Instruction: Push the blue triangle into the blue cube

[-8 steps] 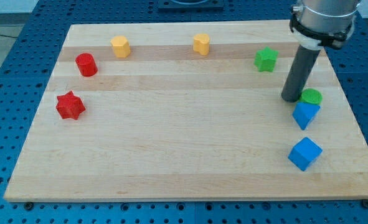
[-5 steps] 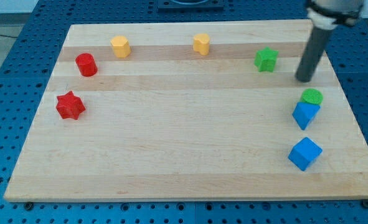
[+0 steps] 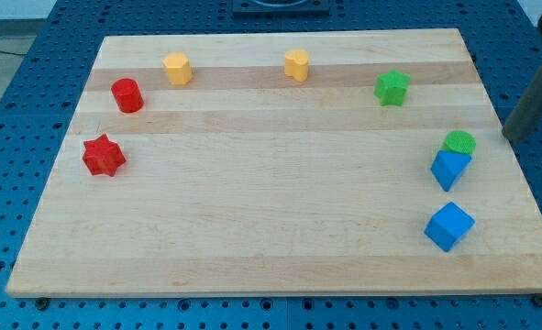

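The blue triangle (image 3: 448,170) sits near the board's right edge, touching the green cylinder (image 3: 459,142) just above it. The blue cube (image 3: 449,226) lies a short way below the triangle, apart from it. My tip (image 3: 515,136) is at the view's right edge, just off the board's right side, to the right of the green cylinder and up-right of the blue triangle. It touches no block.
A green star (image 3: 392,88) lies at the upper right. Two yellow blocks (image 3: 177,68) (image 3: 296,65) sit near the top edge. A red cylinder (image 3: 127,95) and a red star (image 3: 103,155) lie at the left. The wooden board (image 3: 271,183) rests on a blue pegboard.
My tip moved from just left of the green cylinder upward, then right, past the board's right edge. No block has moved.
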Controlling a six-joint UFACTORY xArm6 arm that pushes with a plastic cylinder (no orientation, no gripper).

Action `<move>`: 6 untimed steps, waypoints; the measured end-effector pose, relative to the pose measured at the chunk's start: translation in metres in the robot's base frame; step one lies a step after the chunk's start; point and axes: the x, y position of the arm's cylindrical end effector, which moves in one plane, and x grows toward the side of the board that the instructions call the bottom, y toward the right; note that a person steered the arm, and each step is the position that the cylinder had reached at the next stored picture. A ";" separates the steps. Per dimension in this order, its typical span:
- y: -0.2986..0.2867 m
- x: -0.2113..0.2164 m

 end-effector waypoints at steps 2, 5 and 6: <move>-0.038 0.039; -0.172 -0.017; -0.161 0.037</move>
